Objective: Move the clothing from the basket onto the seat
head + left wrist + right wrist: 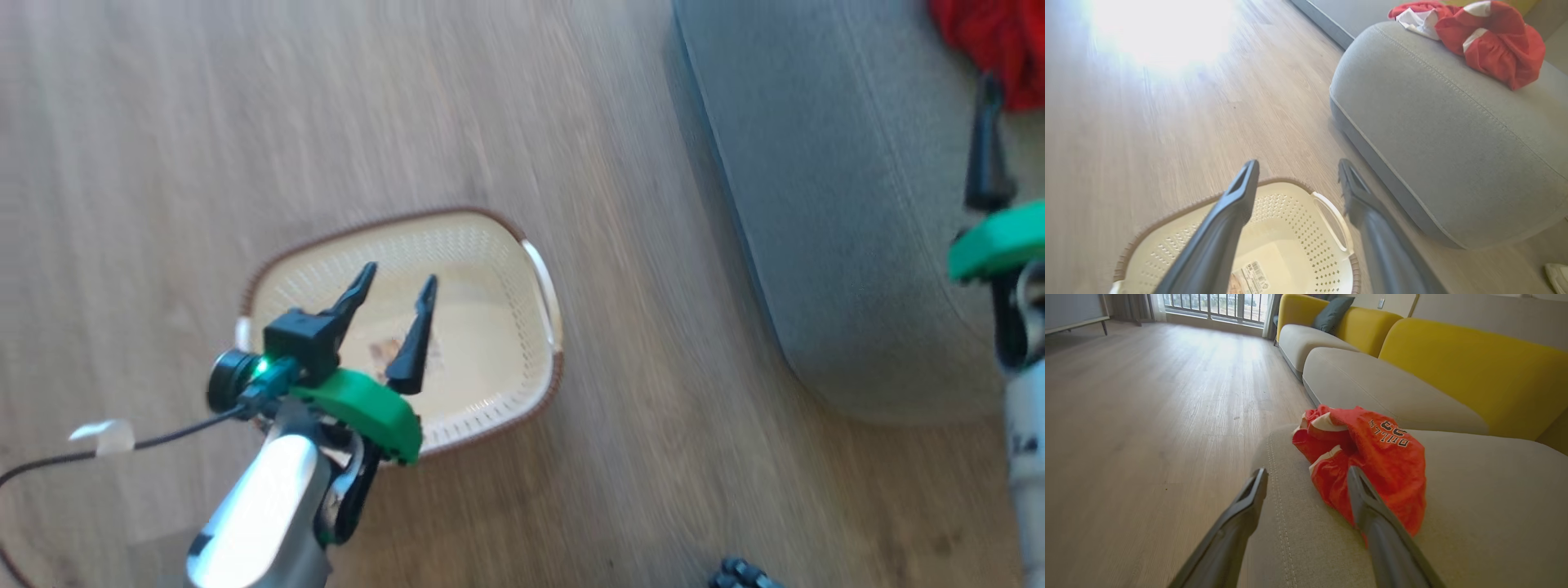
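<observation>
A: Which step?
B: Looks like wrap-up. Seeing the clothing [1372, 457] bunched on the seat [849, 204], just beside the stitch line [1280, 506]. Seeing only a paper label [1249, 277] in the basket [482, 253].
A: Fingers?
B: Reading left gripper [401, 273] over the basket, fingers spread, empty. Reading right gripper [1307, 470] over the seat, fingers apart, holding nothing; cannot rule out contact with the fabric.
A: Next?
B: Probably retract the 2 grippers. Lift straight first to avoid snagging cloth or basket rim. Plenty of open floor [163, 163] on the left; mind the seat's edge near the basket.
</observation>
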Robot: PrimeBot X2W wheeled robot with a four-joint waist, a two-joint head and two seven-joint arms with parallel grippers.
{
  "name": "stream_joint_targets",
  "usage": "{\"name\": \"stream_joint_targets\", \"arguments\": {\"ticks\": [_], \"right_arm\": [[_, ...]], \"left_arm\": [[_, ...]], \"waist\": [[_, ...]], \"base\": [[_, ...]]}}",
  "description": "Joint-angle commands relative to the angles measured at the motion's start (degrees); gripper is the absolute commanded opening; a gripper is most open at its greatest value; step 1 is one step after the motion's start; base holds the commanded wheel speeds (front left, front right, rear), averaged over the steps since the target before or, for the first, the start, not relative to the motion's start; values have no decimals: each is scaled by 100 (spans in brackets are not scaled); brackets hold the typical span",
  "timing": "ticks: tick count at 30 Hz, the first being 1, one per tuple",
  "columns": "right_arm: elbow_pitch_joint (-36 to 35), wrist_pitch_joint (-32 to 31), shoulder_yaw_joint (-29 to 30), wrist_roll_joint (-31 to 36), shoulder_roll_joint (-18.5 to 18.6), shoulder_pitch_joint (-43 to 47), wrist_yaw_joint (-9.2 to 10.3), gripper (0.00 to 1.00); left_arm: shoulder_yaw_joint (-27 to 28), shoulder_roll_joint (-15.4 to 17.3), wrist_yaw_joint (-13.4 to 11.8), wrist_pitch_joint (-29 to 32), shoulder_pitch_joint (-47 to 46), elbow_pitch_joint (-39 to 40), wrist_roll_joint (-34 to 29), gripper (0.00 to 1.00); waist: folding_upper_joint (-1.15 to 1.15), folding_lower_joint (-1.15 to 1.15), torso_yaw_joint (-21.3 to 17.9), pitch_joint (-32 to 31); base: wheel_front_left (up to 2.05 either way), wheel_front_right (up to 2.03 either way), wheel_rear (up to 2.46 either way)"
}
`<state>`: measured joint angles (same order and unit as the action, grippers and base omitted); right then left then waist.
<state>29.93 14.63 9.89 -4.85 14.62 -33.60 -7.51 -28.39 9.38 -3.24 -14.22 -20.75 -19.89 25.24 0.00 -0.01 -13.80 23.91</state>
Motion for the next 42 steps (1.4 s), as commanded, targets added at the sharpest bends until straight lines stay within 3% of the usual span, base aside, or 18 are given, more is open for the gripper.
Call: {"name": "stream_joint_targets", "arguments": {"ticks": [1, 8, 14, 20, 29, 30, 42], "right_arm": [[-459, 37, -115, -81, 15, 280, 2, 100], [-1368, 37, -212, 35, -454, 1537, 2, 100], [-1613, 37, -355, 342, -800, 2058, 2, 100], [-1575, 37, -470, 557, -1011, 2403, 2, 100], [-1429, 37, -544, 466, -1165, 2674, 2, 100], [-1272, -1, -410, 483, -1160, 2760, 0, 0], [-1031, -202, -380, -177, -1171, 2766, 0, 0]], "left_arm": [[351, 19, -45, -75, 160, 175, -93, 100], [1225, 5, -81, -77, 545, 158, -359, 100], [1843, -58, -47, -77, 787, 56, -593, 100], [2269, -154, 29, -77, 982, -109, -738, 100], [2582, -334, 348, -77, 1066, -275, -958, 100], [2388, -387, 384, -5, 1253, -424, -934, 0], [2489, -444, 433, 185, 1299, -562, -384, 0]], "waist": [[0, 1, 512, -686], [0, 1, 1144, -1224], [0, 1, 1435, -1582], [0, 1, 1551, -1853], [0, 1, 1555, -2001], [0, 1, 1557, -2005], [0, 1, 1538, -2033]], "base": [[0, 0, 0], [0, 0, 0], [0, 0, 0], [0, 0, 0], [0, 0, 0], [0, 0, 0], [0, 0, 0]]}}
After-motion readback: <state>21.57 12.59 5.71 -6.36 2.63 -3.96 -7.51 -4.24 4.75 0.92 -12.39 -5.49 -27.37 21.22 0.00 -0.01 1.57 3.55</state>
